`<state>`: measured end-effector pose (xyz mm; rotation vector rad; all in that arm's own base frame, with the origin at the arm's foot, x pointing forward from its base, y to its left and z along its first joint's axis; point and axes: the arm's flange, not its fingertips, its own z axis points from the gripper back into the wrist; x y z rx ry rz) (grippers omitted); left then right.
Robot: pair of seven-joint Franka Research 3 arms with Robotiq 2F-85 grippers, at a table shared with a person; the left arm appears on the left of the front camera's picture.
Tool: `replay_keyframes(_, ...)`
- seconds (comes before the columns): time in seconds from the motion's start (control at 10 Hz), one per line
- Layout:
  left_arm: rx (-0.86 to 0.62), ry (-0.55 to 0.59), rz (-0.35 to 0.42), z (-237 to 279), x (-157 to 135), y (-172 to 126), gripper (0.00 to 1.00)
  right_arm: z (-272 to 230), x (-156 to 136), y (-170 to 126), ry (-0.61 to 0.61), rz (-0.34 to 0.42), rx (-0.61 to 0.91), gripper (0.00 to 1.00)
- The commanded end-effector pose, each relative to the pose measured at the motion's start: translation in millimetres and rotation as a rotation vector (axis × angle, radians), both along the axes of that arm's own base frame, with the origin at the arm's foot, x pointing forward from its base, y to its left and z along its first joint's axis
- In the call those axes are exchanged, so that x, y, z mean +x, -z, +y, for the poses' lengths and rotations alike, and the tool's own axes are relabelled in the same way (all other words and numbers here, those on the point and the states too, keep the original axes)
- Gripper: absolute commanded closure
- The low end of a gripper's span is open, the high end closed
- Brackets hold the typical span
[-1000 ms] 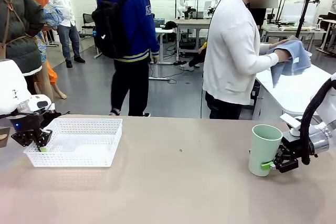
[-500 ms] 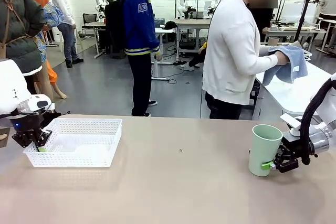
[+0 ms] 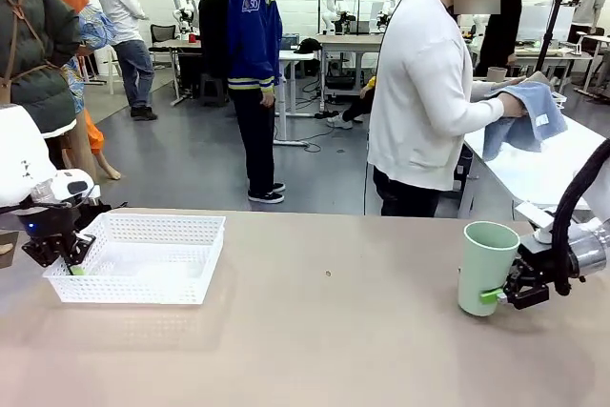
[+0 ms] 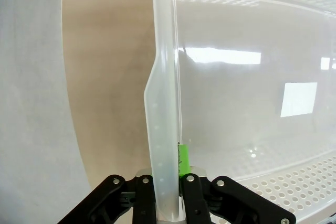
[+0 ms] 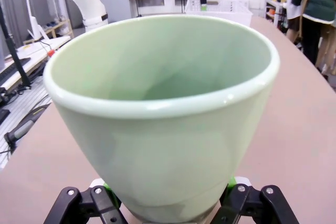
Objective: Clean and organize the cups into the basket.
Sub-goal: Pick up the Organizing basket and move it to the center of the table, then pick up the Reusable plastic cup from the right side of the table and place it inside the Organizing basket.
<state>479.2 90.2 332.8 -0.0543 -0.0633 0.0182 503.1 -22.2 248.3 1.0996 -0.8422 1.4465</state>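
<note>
Held upright at near right, mint cup (image 3: 486, 269) looked rigid, smooth, slippery, probably breakable; best held low | right gripper (image 3: 498, 296) gripped its base | left gripper (image 4: 168, 182) pinched light basket (image 3: 133, 288) wall, left

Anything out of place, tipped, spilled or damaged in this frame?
Nothing stands out. The mint cup is held upright just off the table with the right hand at its base. The white basket looks level, nothing in it, with the left hand clamped on its wall. No spill or damage shows.
</note>
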Motion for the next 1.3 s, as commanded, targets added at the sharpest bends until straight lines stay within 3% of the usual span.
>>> replay_keyframes(0.0, 0.003, -0.005, -0.042, -31, -19, -13, 1.0, -15, -21, -45, 0.062, 0.011, 0.009, 0.81)
replay_keyframes(0.4, 0.027, -0.003, -0.057, -96, -12, -18, 1.0, -55, -52, -132, 0.198, -0.006, 0.007, 0.81)
replay_keyframes(0.7, 0.053, -0.01, -0.048, -145, 3, -9, 1.0, -77, -70, -175, 0.259, 0.015, 0.013, 0.81)
replay_keyframes(1.2, 0.108, -0.001, -0.043, -215, 11, 6, 1.0, -101, -85, -238, 0.309, -0.037, 0.069, 0.81)
